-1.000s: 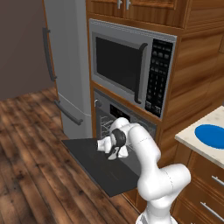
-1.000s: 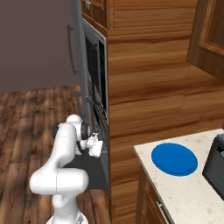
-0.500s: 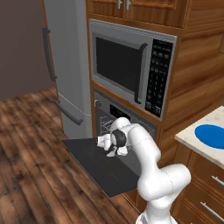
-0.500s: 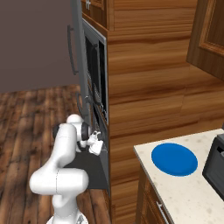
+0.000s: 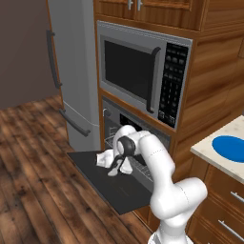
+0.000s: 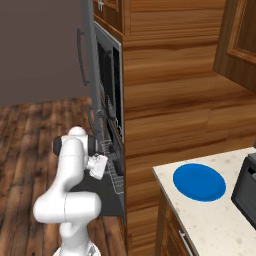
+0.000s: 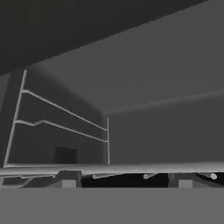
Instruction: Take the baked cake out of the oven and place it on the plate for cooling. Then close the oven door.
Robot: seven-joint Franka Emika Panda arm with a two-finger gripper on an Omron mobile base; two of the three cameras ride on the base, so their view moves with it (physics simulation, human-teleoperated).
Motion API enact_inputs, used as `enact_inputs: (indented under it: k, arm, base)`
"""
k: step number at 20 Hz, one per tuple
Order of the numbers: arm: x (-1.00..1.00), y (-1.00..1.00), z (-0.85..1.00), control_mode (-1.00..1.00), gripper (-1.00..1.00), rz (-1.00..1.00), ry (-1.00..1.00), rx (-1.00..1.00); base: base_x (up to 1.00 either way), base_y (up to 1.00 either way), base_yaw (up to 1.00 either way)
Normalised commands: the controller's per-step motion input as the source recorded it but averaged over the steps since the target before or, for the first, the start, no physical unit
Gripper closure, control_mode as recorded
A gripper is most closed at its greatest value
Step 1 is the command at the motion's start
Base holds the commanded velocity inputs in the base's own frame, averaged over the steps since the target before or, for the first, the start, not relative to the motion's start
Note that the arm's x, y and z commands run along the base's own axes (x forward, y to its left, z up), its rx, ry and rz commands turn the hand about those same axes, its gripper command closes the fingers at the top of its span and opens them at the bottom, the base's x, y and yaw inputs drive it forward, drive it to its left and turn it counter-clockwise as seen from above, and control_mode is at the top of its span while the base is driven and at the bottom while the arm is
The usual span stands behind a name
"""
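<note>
The oven [image 5: 125, 125] stands open under the microwave, and its oven door [image 5: 112, 187] lies dropped flat. My gripper [image 5: 116, 167] hovers over the door, just in front of the wire rack [image 5: 143, 164], and is also seen from the side as the gripper [image 6: 101, 167]. The hand view looks into the grey oven cavity [image 7: 144, 127], with the rack's front bar [image 7: 113, 169] low in the picture. There the gripper [image 7: 126, 183] is open, and I see nothing between its fingertips [image 7: 68, 183]. The baked cake is hidden. The blue plate [image 5: 232, 147] lies bare on the counter to the right, also visible as the plate [image 6: 199, 181].
A microwave [image 5: 143, 78] sits above the oven and a tall grey fridge [image 5: 71, 71] stands to its left. A dark appliance [image 6: 247, 182] stands on the pale counter [image 6: 215, 220] beside the plate. Wooden floor [image 5: 38, 181] lies in front of the door.
The hand has shifted slightly lower and to the left in front of the oven's mouth. The door and the plate have not moved.
</note>
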Motion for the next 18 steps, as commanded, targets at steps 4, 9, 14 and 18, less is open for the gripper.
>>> enact_inputs:
  k: [4,9,14,18]
  arm:
    - [-1.00,0.84,-0.38,-1.00,1.00,0.32,0.41,0.00]
    - [-1.00,0.93,-0.38,-1.00,1.00,0.33,0.42,0.00]
    - [-1.00,0.86,-0.31,-1.00,-1.00,0.33,0.44,0.00]
    - [-0.71,0.58,0.51,-1.00,-1.00,0.16,0.25,0.06]
  base:
    - [0.00,0.00,0.00]
    - [0.00,0.00,0.00]
    - [0.00,0.00,0.00]
    - [0.00,0.00,0.00]
